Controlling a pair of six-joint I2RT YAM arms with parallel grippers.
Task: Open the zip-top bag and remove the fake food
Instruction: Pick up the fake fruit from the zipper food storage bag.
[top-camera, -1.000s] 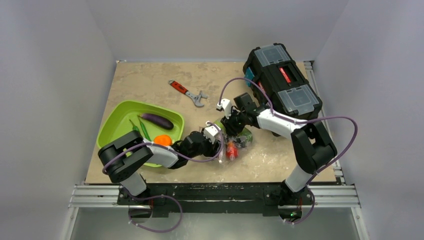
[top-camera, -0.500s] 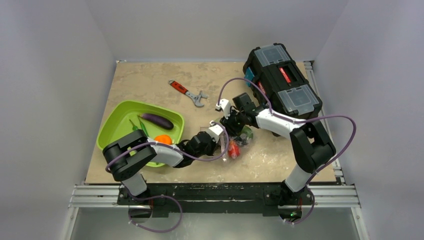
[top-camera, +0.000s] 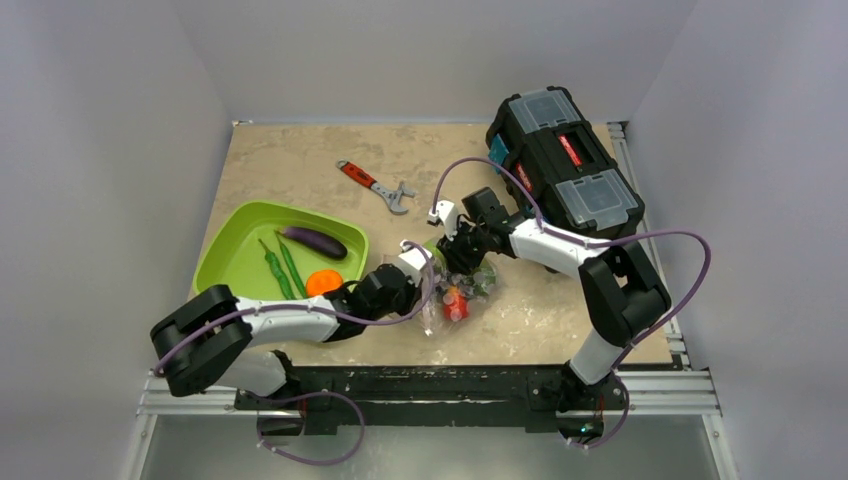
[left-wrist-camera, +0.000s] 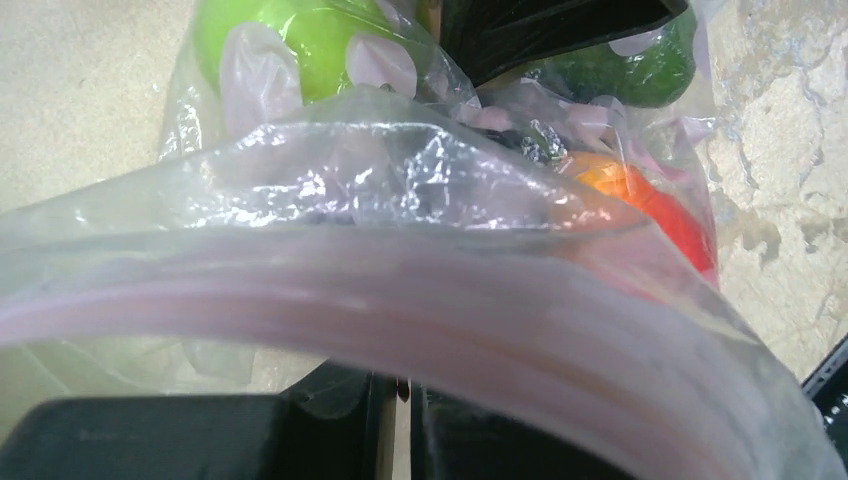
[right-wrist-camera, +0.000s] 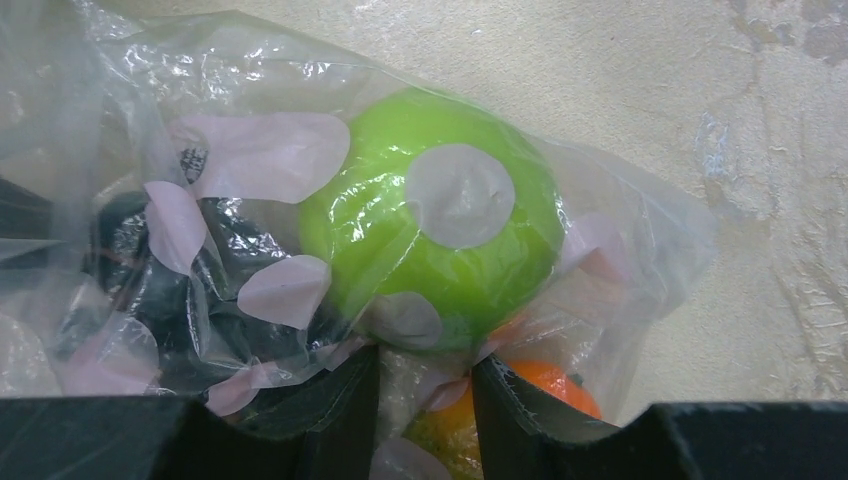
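Note:
The zip-top bag (top-camera: 447, 303), clear crinkly plastic, lies in the middle of the table between both arms. Its pink zip strip (left-wrist-camera: 420, 310) curves right across the left wrist view. My left gripper (left-wrist-camera: 398, 388) (top-camera: 428, 295) is shut on the bag's rim, its jaws almost touching. From the far side, my right gripper (right-wrist-camera: 425, 378) (top-camera: 462, 266) holds its fingers apart over the bag. Fake food inside the bag: a light green ball (right-wrist-camera: 440, 230), an orange piece (right-wrist-camera: 548, 388) and a red-orange piece (left-wrist-camera: 655, 205). More fake food lies in the tray: an eggplant (top-camera: 312, 241), green pods (top-camera: 290, 263) and an orange fruit (top-camera: 322, 283).
The green tray (top-camera: 240, 245) sits left of the bag. A red-handled wrench (top-camera: 375, 187) lies behind it on the table. A black toolbox (top-camera: 565, 165) stands at the back right, close behind the right arm.
My left gripper has shut on the bag's rim and drawn back to the left, its elbow swinging out. The bag slid slightly left with it. The right gripper stayed in place, partly open.

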